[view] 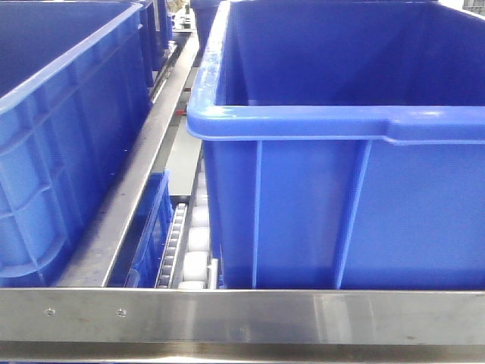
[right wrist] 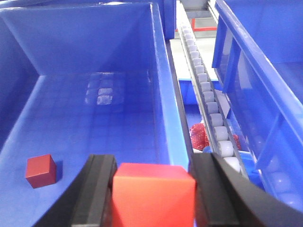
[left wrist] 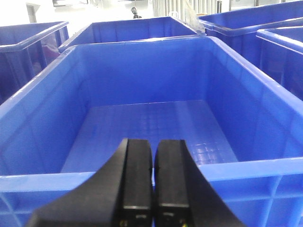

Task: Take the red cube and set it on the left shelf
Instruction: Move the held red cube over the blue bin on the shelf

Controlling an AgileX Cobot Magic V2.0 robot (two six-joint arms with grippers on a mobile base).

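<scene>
My right gripper (right wrist: 154, 189) is shut on the red cube (right wrist: 154, 196), a bright-red block held between its black fingers (right wrist: 97, 189) above a dark-blue crate (right wrist: 163, 94). A second, darker red cube (right wrist: 40, 170) lies on that crate's floor at the lower left. The left shelf shows in the front view as a brushed steel rail (view: 242, 317) with white rollers (view: 195, 250) and blue crates (view: 341, 152). My left gripper (left wrist: 153, 161) is shut and empty over the near rim of an empty blue crate (left wrist: 151, 118). Neither gripper shows in the front view.
A white roller track (right wrist: 206, 90) runs beside the crate on the right, with another blue crate (right wrist: 255, 71) beyond it. A red mesh-like thing (right wrist: 199, 135) lies below the rollers. More blue crates (left wrist: 265, 33) surround the left gripper. A second crate (view: 61, 136) stands at the left.
</scene>
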